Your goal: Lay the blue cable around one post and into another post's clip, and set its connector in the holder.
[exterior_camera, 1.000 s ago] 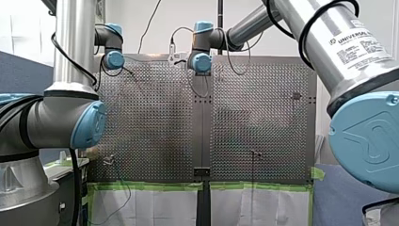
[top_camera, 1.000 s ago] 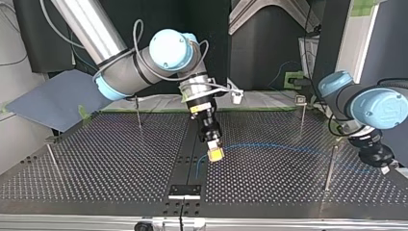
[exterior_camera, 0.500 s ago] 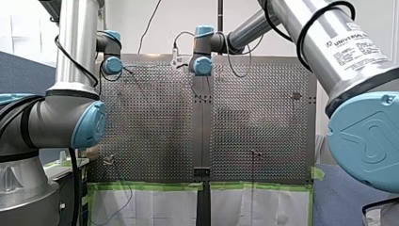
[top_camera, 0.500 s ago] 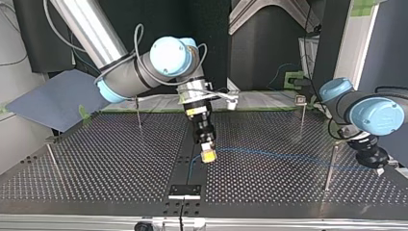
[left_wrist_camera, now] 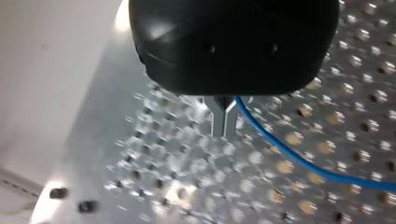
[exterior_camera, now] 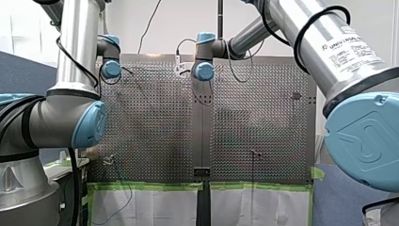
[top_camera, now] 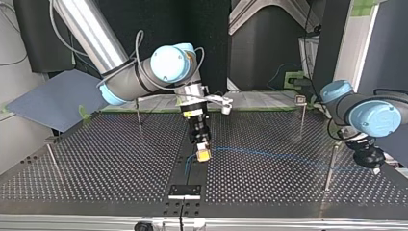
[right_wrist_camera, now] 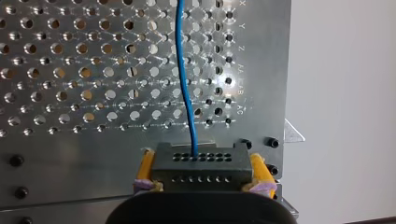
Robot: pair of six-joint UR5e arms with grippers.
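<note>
In the right wrist view my right gripper is shut on the black connector, its yellow pads on both sides. The blue cable runs from the connector over the perforated plate. In the top view this gripper hangs over the table's middle strip, behind the black holder. The cable stretches to my left gripper at that view's right. In the left wrist view the metal fingers are pinched shut on the blue cable.
Thin posts stand on the table in the top view: one near my left gripper, one behind it with a clip, one at the back left, one at the far left. Green tape edges the table.
My right gripper has carried the connector toward the top view's left, over the middle strip. My left gripper has shifted slightly the same way, and the cable between them lies straighter.
</note>
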